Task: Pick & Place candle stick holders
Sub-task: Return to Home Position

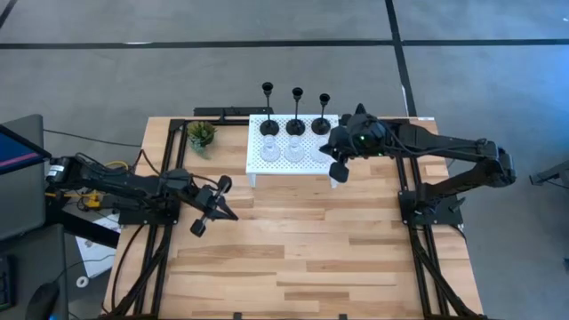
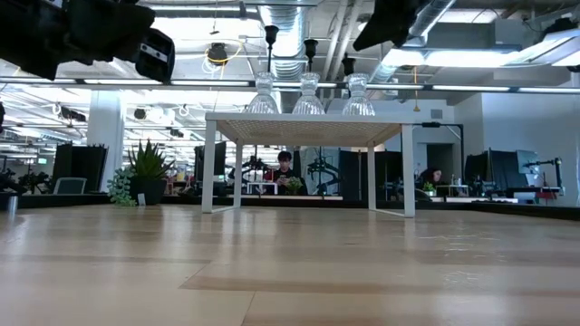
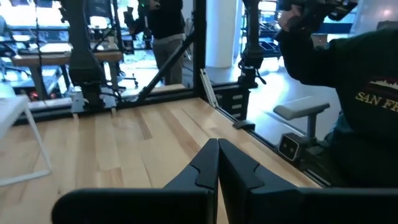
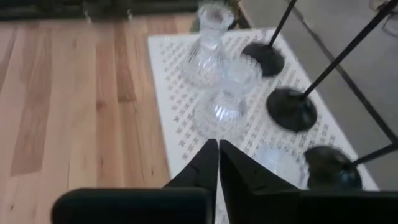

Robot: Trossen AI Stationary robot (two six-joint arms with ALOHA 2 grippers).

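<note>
Rack (image 1: 308,163): bore three black holders (image 1: 295,125), three glass holders (image 1: 293,150).
Right pincer (image 4: 217,148): closed, empty, over rack edge.
Left pincer (image 3: 217,148): closed, empty, above bench (image 1: 293,253).

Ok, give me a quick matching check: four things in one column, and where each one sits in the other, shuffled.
1. black holders
2. glass holders
3. potted plant
4. left hand

A. front row of the rack
B. on the table, left of the rack
C. back row of the rack
D. over the table's left side, shut

Pairs: 1-C, 2-A, 3-B, 4-D.
</note>
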